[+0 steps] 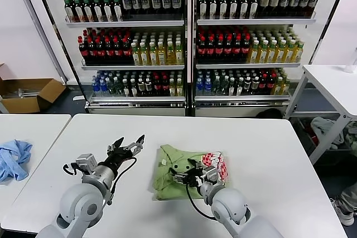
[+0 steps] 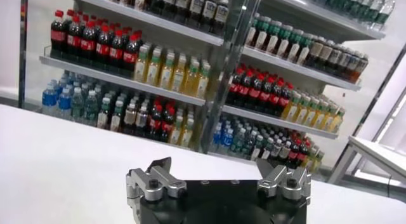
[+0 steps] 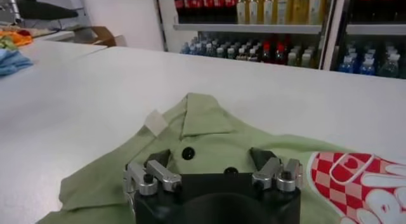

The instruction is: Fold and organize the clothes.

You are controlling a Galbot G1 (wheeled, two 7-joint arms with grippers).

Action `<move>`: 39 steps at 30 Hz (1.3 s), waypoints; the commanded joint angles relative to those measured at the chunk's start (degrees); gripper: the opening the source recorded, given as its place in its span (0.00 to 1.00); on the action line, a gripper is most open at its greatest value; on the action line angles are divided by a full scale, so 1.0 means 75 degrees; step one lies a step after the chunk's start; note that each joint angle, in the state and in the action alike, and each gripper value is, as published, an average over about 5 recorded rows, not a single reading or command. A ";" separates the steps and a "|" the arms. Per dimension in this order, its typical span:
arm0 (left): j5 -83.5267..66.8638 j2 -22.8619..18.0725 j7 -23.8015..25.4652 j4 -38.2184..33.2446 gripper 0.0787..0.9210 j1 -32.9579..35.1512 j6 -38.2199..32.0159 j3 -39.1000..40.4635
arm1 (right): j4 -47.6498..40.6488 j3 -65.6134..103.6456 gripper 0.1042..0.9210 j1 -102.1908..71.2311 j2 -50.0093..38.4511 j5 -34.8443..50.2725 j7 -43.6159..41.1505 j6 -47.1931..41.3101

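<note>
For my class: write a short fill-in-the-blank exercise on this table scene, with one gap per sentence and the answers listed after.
1. The polo shirt lying on the white table is light ____.
2. The logo print on it is checkered red and ____.
3. The right tool hangs over the shirt with its jaws ____.
4. The left tool is over bare table, on the robot's ____ side of the shirt.

Missing words: green; white; open; left

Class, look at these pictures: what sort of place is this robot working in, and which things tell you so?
Probably a mock shop or a lab set up like one: display shelves stocked with rows of bottled drinks, white tables, and an open cardboard box on the floor.
</note>
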 commanded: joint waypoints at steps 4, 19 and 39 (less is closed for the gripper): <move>0.0095 0.0067 0.0269 -0.0010 0.88 0.0101 -0.0073 -0.0263 | 0.2070 0.2875 0.88 -0.1360 -0.0702 0.0083 -0.0359 0.1030; 0.1227 -0.0194 0.1794 -0.0060 0.88 0.0838 -0.0585 -0.1383 | 0.2512 0.7359 0.88 -0.4834 -0.0068 0.0351 -0.1602 0.2357; 0.3274 -0.0299 0.3440 0.0011 0.88 0.2537 -0.3094 -0.2333 | 0.2444 0.7972 0.88 -0.5947 0.0631 0.0157 -0.1976 0.3293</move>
